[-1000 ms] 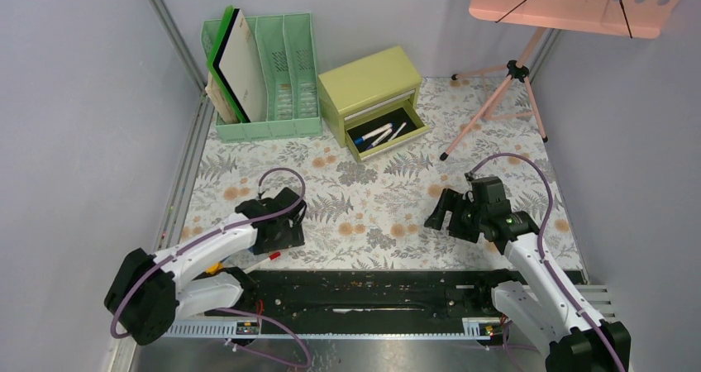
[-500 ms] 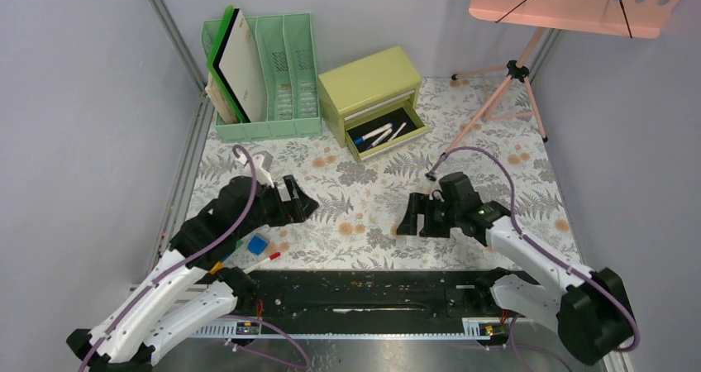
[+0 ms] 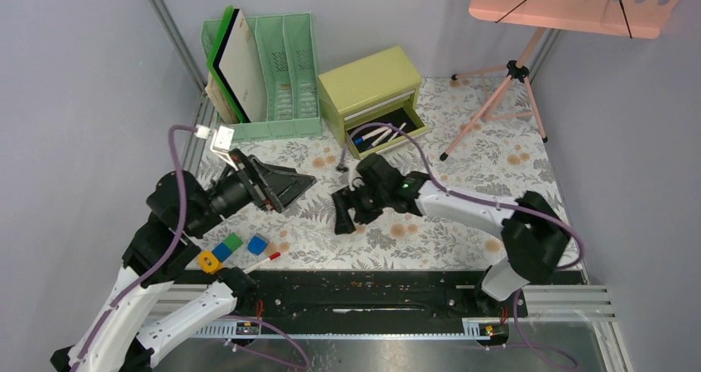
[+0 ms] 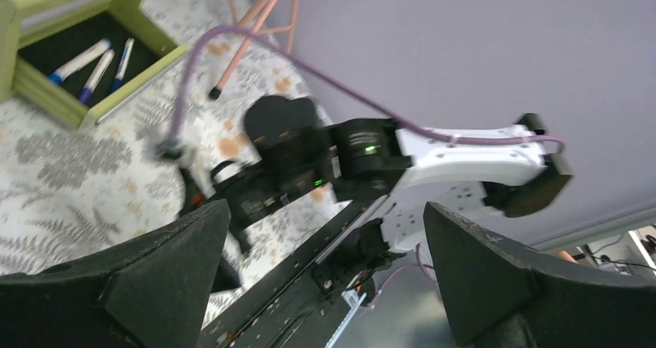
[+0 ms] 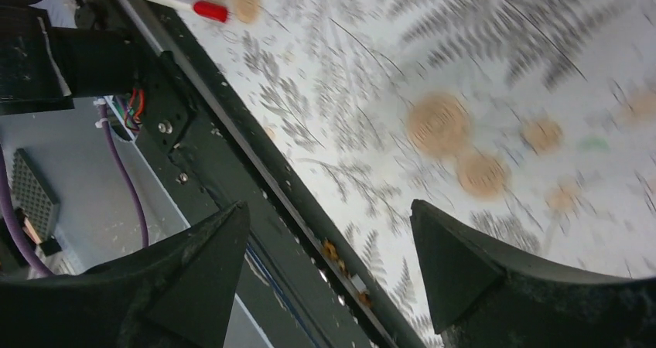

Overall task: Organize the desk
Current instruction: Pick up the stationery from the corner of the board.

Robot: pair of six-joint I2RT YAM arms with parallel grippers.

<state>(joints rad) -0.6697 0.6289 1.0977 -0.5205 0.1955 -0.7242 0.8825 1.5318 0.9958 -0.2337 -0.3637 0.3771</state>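
Note:
The desk (image 3: pixel 488 186) has a pale top printed with ferns and orange flowers. Near its front left edge lie a yellow block (image 3: pixel 209 262), a green block (image 3: pixel 232 242), a blue block (image 3: pixel 258 244) and a red-capped marker (image 3: pixel 260 260). My left gripper (image 3: pixel 289 192) hangs open and empty above the desk's left part, turned towards the right arm (image 4: pixel 464 155). My right gripper (image 3: pixel 341 212) is open and empty, low over the desk's middle. Its wrist view looks down on the desk's front edge (image 5: pixel 309 201) and the marker (image 5: pixel 178 0).
A yellow-green drawer chest (image 3: pixel 368 83) stands at the back, its bottom drawer (image 3: pixel 387 132) open with pens inside. Left of it is a green file rack (image 3: pixel 273 74) with folders. A pink tripod stand (image 3: pixel 496 99) is at the back right. A black rail (image 3: pixel 372 293) runs along the front.
My left arm has lifted up and back, uncovering the coloured blocks, and its jaws have spread wider. My right gripper has swept left from the right side to the desk's middle.

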